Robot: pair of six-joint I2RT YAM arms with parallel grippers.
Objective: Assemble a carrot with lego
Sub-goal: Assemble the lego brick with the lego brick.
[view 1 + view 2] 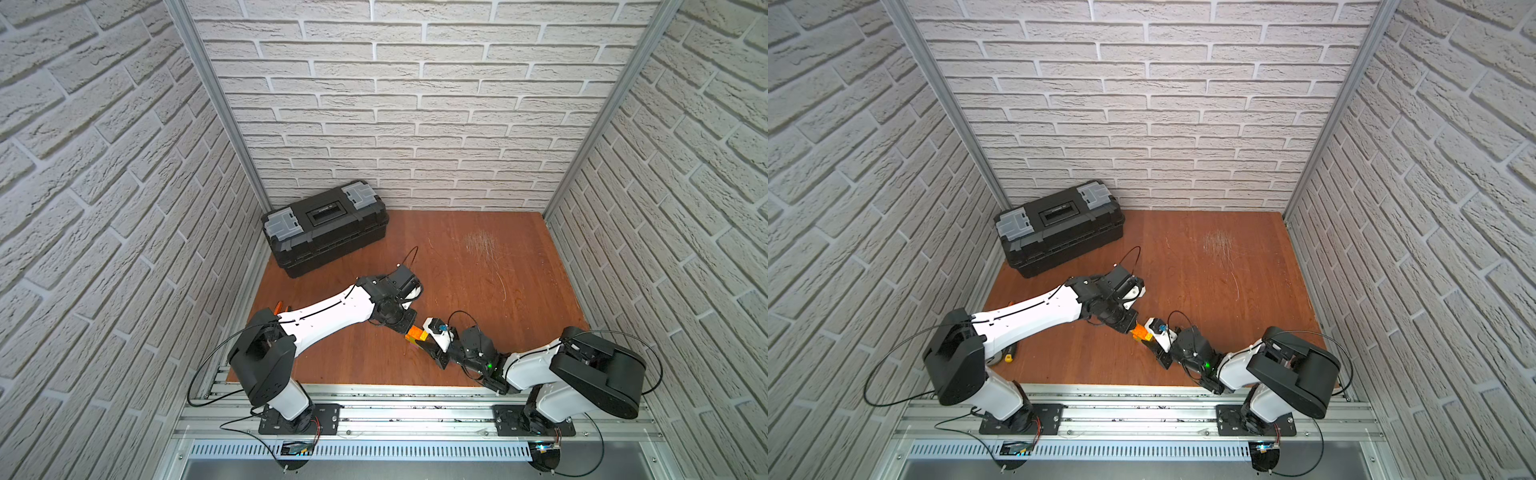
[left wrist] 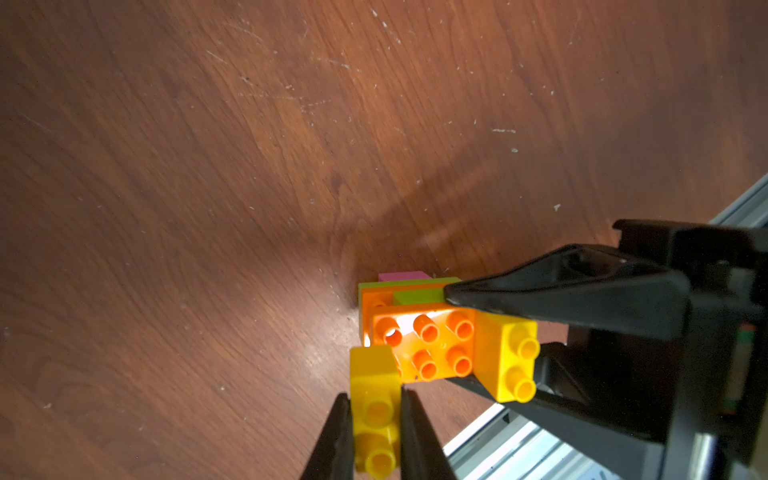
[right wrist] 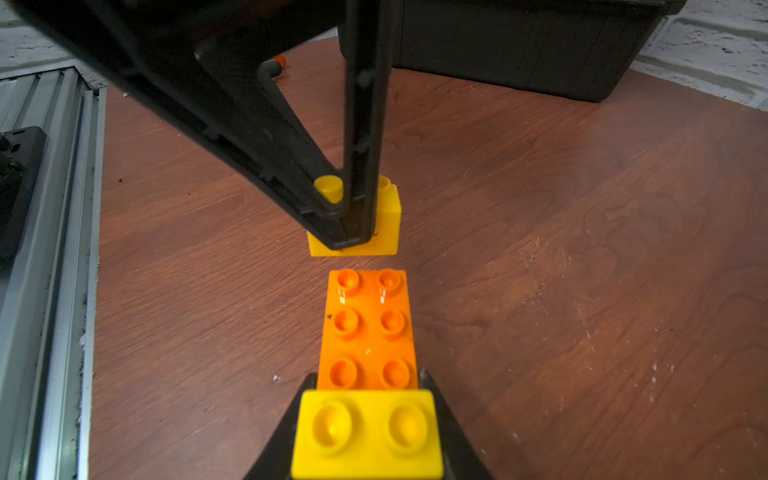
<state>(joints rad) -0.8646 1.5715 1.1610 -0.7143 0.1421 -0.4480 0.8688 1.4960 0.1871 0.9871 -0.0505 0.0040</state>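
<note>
The carrot (image 3: pixel 370 324) is a stack of lego: an orange studded top over lime-green, orange and pink layers (image 2: pixel 401 276), with one yellow brick (image 3: pixel 365 432) on the end nearest the right wrist. My right gripper (image 3: pixel 366 376) is shut on its sides. My left gripper (image 2: pixel 376 399) is shut on a second yellow brick (image 2: pixel 374 374), held just off the stack's free orange end with a narrow gap (image 3: pixel 386 224). In both top views the two grippers meet at the carrot (image 1: pixel 417 334) (image 1: pixel 1140 332), low over the wooden table near its front middle.
A black toolbox (image 1: pixel 324 226) (image 1: pixel 1059 226) stands at the back left against the wall. Orange-handled pliers (image 1: pixel 1009 356) lie at the left front, partly under the left arm. An aluminium rail (image 1: pixel 374 399) runs along the table's front edge. Brick walls enclose three sides.
</note>
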